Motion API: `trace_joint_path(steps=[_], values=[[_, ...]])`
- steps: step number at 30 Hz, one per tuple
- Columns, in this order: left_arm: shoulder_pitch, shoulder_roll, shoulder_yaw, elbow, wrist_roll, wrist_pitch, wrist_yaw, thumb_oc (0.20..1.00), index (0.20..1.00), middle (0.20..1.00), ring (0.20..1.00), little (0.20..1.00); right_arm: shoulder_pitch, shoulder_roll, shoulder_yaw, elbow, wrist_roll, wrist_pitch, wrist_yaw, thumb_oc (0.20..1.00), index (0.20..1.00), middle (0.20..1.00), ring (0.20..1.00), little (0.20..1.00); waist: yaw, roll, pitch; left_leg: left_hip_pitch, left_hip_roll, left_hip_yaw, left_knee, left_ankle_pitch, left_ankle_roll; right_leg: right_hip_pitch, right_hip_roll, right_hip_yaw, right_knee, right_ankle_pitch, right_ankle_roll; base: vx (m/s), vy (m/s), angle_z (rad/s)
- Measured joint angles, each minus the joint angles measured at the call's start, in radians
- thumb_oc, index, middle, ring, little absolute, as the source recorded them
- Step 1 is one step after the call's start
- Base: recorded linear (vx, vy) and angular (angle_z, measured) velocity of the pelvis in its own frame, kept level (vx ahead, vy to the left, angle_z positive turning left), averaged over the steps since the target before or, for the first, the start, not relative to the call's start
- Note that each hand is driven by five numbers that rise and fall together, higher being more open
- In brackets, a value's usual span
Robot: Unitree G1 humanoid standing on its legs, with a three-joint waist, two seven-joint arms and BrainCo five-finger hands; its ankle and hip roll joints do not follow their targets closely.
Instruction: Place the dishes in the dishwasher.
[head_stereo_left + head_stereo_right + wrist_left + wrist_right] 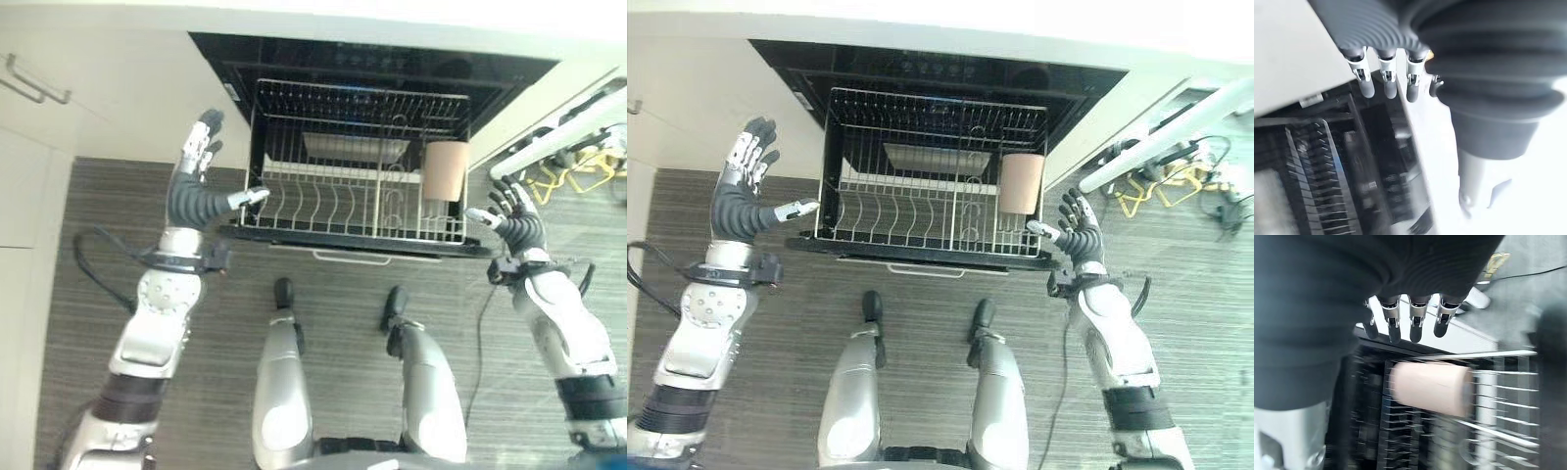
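A pale pink cup [446, 169] stands at the right end of the wire rack [323, 211], which is pulled out of the open dishwasher [372, 61] set low in pale cabinets; deeper in the rack lies a shallow pale tray [355, 148], and the curved plate dividers at the front hold nothing; the floor [333, 294] is grey streaked planking, with a pale cabinet front [49, 108] bearing a metal handle [37, 82] to the left, and a white bar [1156, 147] among yellow and black cables [1151, 186] on the floor to the right.

The right hand [511, 217] is raised just beside the rack's right front corner, near the cup but apart from it, fingers straight and spread, holding nothing; the left hand [201, 171] is raised at the rack's left side, fingers extended upward and apart, its thumb [253, 196] reaching to the rack's left front corner, whether touching the wire I cannot tell; it too holds nothing.

The right wrist view shows the cup [1431, 387] past the hand's own straight fingertips [1416, 332], lying along the rack's wires and clear of the fingers; the left wrist view shows the dishwasher's dark interior [1376, 161] and the rack's ribs past its straight fingers [1386, 83], with a pale cabinet face [1293, 54] alongside.
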Motion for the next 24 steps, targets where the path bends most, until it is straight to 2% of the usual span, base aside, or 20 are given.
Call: trace_joint_path(steps=[2, 3, 4, 6, 8, 10, 14, 17, 21, 24], values=[[0.014, -0.042, -0.001, -0.010, -0.007, -0.018, 0.014, 1.000, 1.000, 1.000, 1.000, 1.000, 0.053, 0.023, -0.027, -0.052, 0.000, -0.040, 0.014, 1.000, 1.000, 1.000, 1.000, 1.000, -0.008, -0.008, -0.001, 0.081, 0.015, 0.006, -0.056, 0.013, -0.018, 0.091, 0.026, -0.010, -0.070, 0.019, -0.004, 0.04, -0.067, -0.05], [0.014, -0.042, -0.001, -0.011, -0.008, -0.019, 0.015, 1.000, 1.000, 1.000, 1.000, 1.000, 0.053, 0.023, -0.027, -0.053, 0.000, -0.042, 0.014, 1.000, 1.000, 1.000, 1.000, 1.000, -0.008, -0.008, -0.001, 0.082, 0.015, 0.007, -0.057, 0.013, -0.018, 0.092, 0.027, -0.010, -0.070, 0.019, -0.004, 0.06, -0.044, -0.01], [0.034, -0.047, 0.005, -0.036, -0.017, -0.056, 0.017, 1.000, 1.000, 1.000, 1.000, 1.000, 0.094, 0.030, -0.047, -0.102, 0.000, -0.086, 0.031, 1.000, 1.000, 1.000, 1.000, 1.000, -0.023, -0.010, -0.003, 0.158, 0.015, 0.020, -0.102, 0.012, -0.017, 0.171, 0.032, -0.014, -0.126, 0.027, 0.004, 0.10, -0.032, -0.03], [0.051, -0.042, 0.015, -0.087, -0.020, -0.092, 0.019, 1.000, 1.000, 1.000, 1.000, 1.000, 0.136, 0.026, -0.077, -0.175, -0.002, -0.111, 0.054, 1.000, 1.000, 1.000, 1.000, 1.000, -0.029, -0.011, -0.027, 0.221, 0.009, 0.042, -0.142, 0.014, -0.023, 0.246, 0.034, -0.014, -0.205, 0.054, 0.016, 0.09, 0.000, -0.08], [0.060, -0.039, 0.019, -0.110, -0.038, -0.113, 0.015, 1.000, 1.000, 1.000, 1.000, 1.000, 0.153, 0.013, -0.086, -0.206, -0.008, -0.132, 0.070, 1.000, 1.000, 1.000, 1.000, 1.000, -0.030, -0.014, -0.078, 0.275, -0.006, 0.063, -0.186, 0.016, -0.025, 0.301, 0.032, -0.006, -0.272, 0.078, 0.028, 0.12, 0.056, -0.09], [0.116, -0.047, 0.031, -0.121, -0.039, -0.128, 0.000, 1.000, 1.000, 1.000, 1.000, 1.000, 0.185, 0.014, -0.088, -0.215, -0.009, -0.157, 0.092, 1.000, 1.000, 1.000, 1.000, 1.000, -0.035, -0.014, -0.168, 0.357, -0.024, 0.087, -0.249, 0.018, -0.027, 0.379, 0.024, -0.002, -0.340, 0.092, 0.041, 0.10, 0.097, -0.06], [0.222, -0.047, 0.045, -0.138, -0.039, -0.177, -0.023, 1.000, 1.000, 1.000, 1.000, 1.000, 0.254, 0.012, -0.124, -0.224, -0.018, -0.197, 0.122, 1.000, 1.000, 1.000, 1.000, 1.000, -0.043, -0.017, -0.328, 0.433, -0.050, 0.113, -0.305, 0.018, -0.026, 0.463, 0.009, -0.001, -0.420, 0.107, 0.062, 0.02, 0.085, -0.01], [0.200, -0.044, 0.043, -0.137, -0.043, -0.212, -0.022, 1.000, 1.000, 1.000, 1.000, 1.000, 0.233, -0.005, -0.121, -0.224, -0.017, -0.211, 0.137, 1.000, 1.000, 1.000, 1.000, 1.000, -0.049, -0.007, -0.383, 0.435, -0.052, 0.112, -0.305, 0.019, -0.026, 0.465, 0.007, -0.002, -0.420, 0.108, 0.063, -0.04, 0.076, 0.01], [0.156, -0.044, 0.022, -0.130, -0.042, -0.262, -0.010, 1.000, 1.000, 1.000, 1.000, 1.000, 0.188, -0.013, -0.062, -0.223, -0.018, -0.229, 0.147, 1.000, 1.000, 1.000, 1.000, 1.000, -0.057, 0.038, -0.445, 0.439, -0.060, 0.115, -0.312, 0.017, -0.014, 0.472, -0.003, 0.003, -0.420, 0.116, 0.068, 0.04, 0.088, 0.00], [0.171, -0.044, 0.039, -0.131, -0.042, -0.291, 0.003, 1.000, 1.000, 1.000, 1.000, 1.000, 0.211, -0.044, -0.074, -0.223, -0.018, -0.229, 0.157, 1.000, 1.000, 1.000, 1.000, 1.000, -0.057, 0.051, -0.477, 0.454, -0.062, 0.115, -0.312, 0.018, -0.013, 0.489, -0.003, 0.003, -0.421, 0.116, 0.069, 0.06, 0.035, 0.00]])
